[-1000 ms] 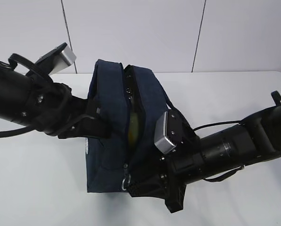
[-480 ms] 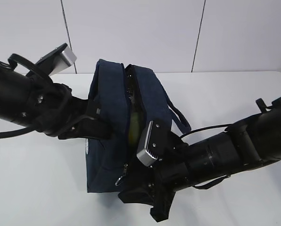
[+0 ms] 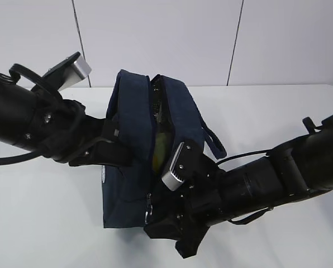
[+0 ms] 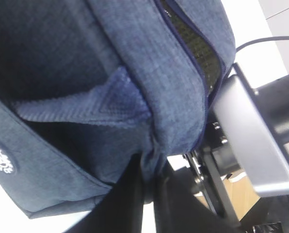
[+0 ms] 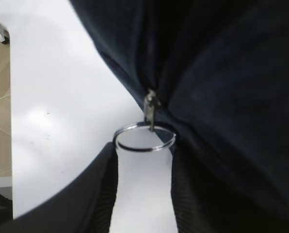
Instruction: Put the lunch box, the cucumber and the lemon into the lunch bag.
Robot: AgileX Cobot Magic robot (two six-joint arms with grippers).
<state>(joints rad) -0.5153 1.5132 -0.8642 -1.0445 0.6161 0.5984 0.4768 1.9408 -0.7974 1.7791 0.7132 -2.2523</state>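
Lunch bag (image 3: 130,162): boxy navy fabric bag standing on the white table (image 3: 278,106), between both arms; top zipper (image 3: 155,111) parted along most of its length. Through the gap, a yellow-green patch (image 3: 161,146) shows inside; too little is seen to name it. Lunch box, cucumber and lemon cannot be made out in any view.

Left gripper (image 4: 147,191): fingers pressed together on a fold of the bag's side fabric at the lower edge, as the left wrist view shows; in the exterior view the tips are hidden against the bag's left wall. A ribbed handle strap (image 4: 86,104) crosses that wall.

Right gripper (image 5: 144,155): at the bag's near end, jaws partly apart, one either side of the metal ring pull (image 5: 144,137); the ring lies at the fingertips, and whether they pinch it cannot be told. The ring hangs from the zipper slider (image 5: 150,106). In the exterior view the arm's own bulk covers the tips
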